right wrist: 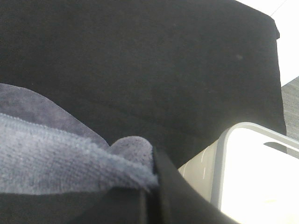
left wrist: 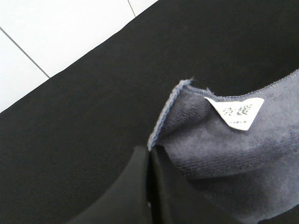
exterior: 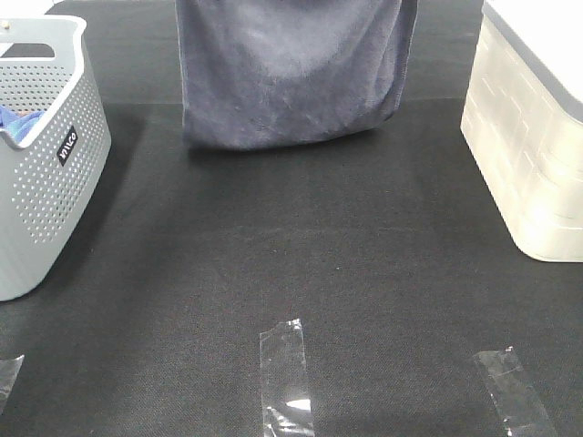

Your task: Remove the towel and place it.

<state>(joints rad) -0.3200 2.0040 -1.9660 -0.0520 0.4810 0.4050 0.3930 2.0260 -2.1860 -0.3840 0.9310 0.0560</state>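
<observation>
The slate-grey towel (exterior: 291,68) hangs at the top middle of the exterior view, its lower fold hanging clear of the black table; its top runs out of frame. Neither gripper shows in that view. In the left wrist view my left gripper (left wrist: 149,161) is shut on the towel's hemmed corner (left wrist: 219,149), close to the small white tag (left wrist: 236,112). In the right wrist view my right gripper (right wrist: 152,179) is shut on another towel corner (right wrist: 60,158).
A grey perforated basket (exterior: 41,155) stands at the left with a blue cloth (exterior: 14,123) inside. A white bin (exterior: 533,137) stands at the right, also in the right wrist view (right wrist: 252,172). Clear tape strips (exterior: 284,378) lie near the front edge.
</observation>
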